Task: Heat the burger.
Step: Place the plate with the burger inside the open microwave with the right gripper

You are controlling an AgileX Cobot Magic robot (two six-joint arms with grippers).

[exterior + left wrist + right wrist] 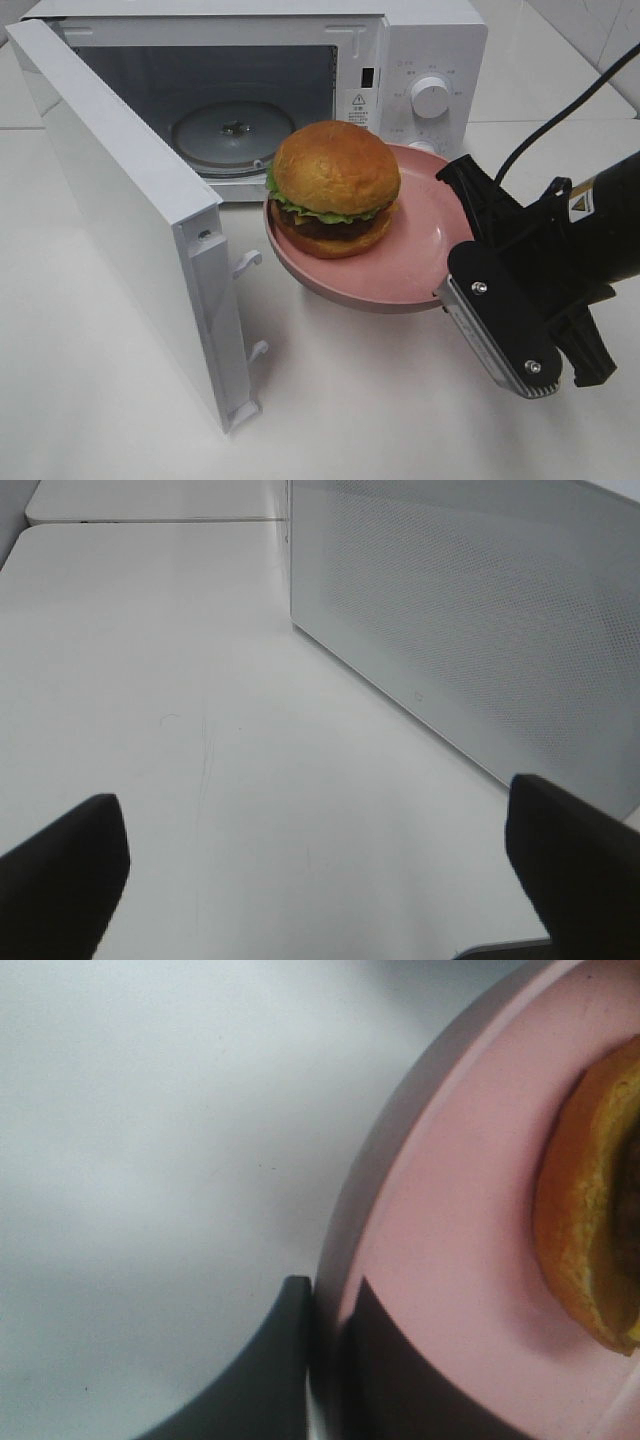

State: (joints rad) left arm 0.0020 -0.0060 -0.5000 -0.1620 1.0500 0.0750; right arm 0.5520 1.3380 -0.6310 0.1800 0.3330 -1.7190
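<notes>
The broad white desk (380, 420) carried a white box-shaped microwave oven (420, 40) at the back. Its white hinged door (110, 220) stood swung wide open toward the left. Inside the grey cavity lay only a round clear glass turntable (232, 132).

In front of that opening a flat round pink plate (410, 255) hung clear of the desk, throwing a shadow below it. On the plate sat the round burger (335, 185) with a glossy golden-brown bun, green lettuce frill and dark patty. It sat on the half nearest the oven, away from the gripped edge.

The black right hand (445, 290) was clamped on the plate's rim at the side farthest from the oven. The right wrist view showed one dark finger (290, 1360) under the rim and the other on the pink upper face, with a slice of the bun's edge nearby. The high view hid that pinch.

The left hand (320, 880) appeared only in its own wrist view. Its two black fingers were spread wide over bare desk and held nothing. Beside them stood a pale panel with a fine dotted mesh (480, 620).

A warning-triangle sticker (358, 103) on the oven's frame and the print around its white round dial (430, 97) were too small to read.
</notes>
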